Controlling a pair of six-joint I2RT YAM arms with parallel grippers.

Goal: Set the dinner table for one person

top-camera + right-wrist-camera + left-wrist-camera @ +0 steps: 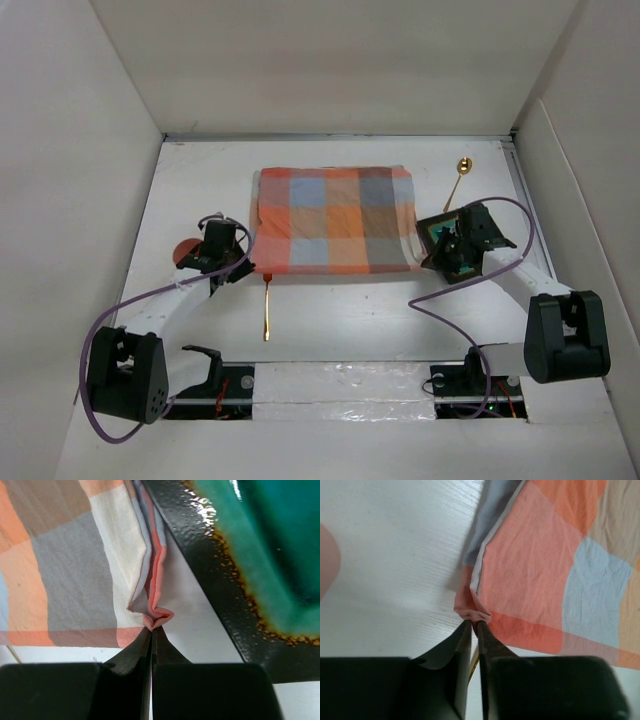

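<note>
An orange-and-grey checked cloth point(335, 219) lies spread on the white dinner table point(340, 320). My left gripper point(247, 266) is shut on the cloth's near left corner point(472, 611), pinching a small fold. My right gripper point(424, 259) is shut on the cloth's near right corner point(156, 617). A teal plate with a dark rim point(452, 246) lies under the right wrist and shows in the right wrist view point(260, 545). A gold utensil with a red tip point(266, 308) lies just below the left gripper. A gold spoon point(459, 178) lies at the back right.
A reddish round object point(184, 252) sits left of the left gripper, partly hidden by the arm; its edge shows in the left wrist view point(327, 560). White walls enclose the table on the left, back and right. Arm bases and cables occupy the near edge.
</note>
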